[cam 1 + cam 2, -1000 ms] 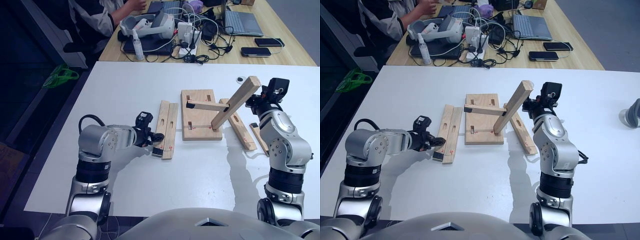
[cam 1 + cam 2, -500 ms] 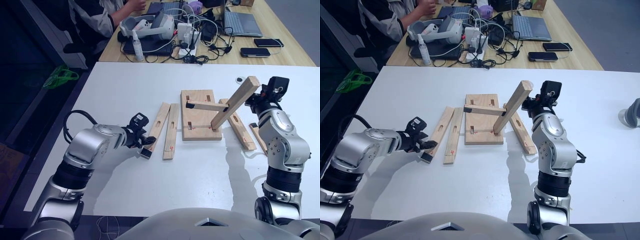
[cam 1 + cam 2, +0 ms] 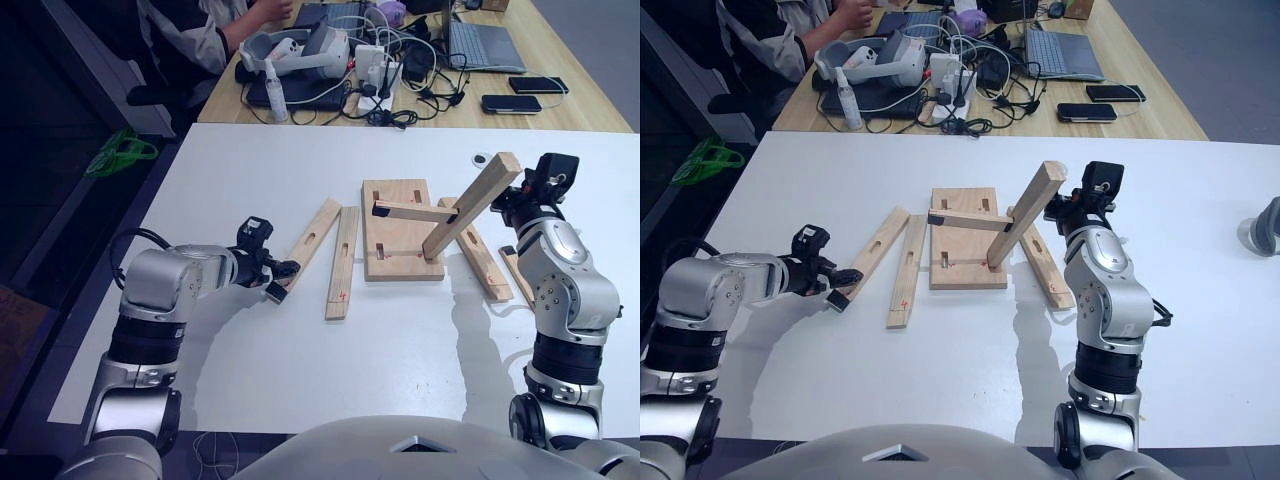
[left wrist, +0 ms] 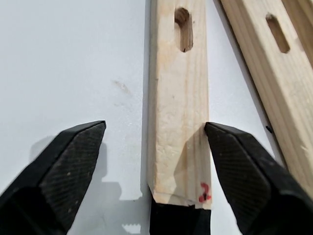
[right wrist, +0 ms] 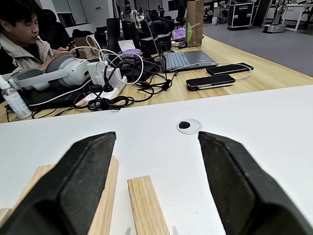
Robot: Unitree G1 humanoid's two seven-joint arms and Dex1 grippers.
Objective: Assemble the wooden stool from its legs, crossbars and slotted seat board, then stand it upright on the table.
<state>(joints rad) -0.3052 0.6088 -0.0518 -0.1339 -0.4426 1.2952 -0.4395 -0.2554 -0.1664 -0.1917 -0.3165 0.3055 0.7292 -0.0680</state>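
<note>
The slotted seat board (image 3: pixel 398 243) lies flat at mid-table. A leg (image 3: pixel 472 203) stands tilted in its right side, with a crossbar (image 3: pixel 410 211) running from it to the left. My right gripper (image 3: pixel 512 200) is open beside that leg's upper end, and wood ends (image 5: pixel 146 205) show between its fingers. Two slotted legs lie left of the board. My left gripper (image 4: pixel 155 128) is open and straddles the near end of the outer leg (image 3: pixel 308 243); one finger (image 4: pixel 234 161) touches its edge. The inner leg (image 3: pixel 340 262) lies free.
Two more wooden pieces (image 3: pixel 478 262) (image 3: pixel 518 276) lie right of the board, under my right arm. A small round disc (image 3: pixel 483 158) sits behind them. A wooden desk (image 3: pixel 560 105) with laptops, cables and a headset borders the far edge, with a person seated there.
My left gripper moved left and away, and the near end of the outer leg swung left with it, fanning away from the inner leg. The right arm stayed still.
</note>
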